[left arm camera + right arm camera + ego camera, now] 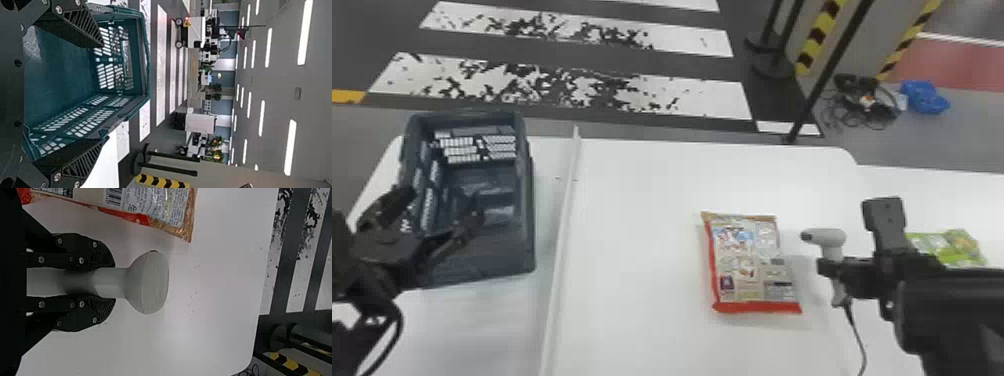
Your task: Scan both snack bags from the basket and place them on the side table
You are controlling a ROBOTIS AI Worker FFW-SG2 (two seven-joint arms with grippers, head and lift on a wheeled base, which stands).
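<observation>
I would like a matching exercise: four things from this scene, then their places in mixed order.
1. barcode scanner
2. red-edged snack bag
3. green snack bag
4. basket

A. on the side table
B. at the robot's left
C. held in the right gripper
D. lying between basket and barcode scanner

Pairs: 1-C; 2-D; 3-A; 4-B
</observation>
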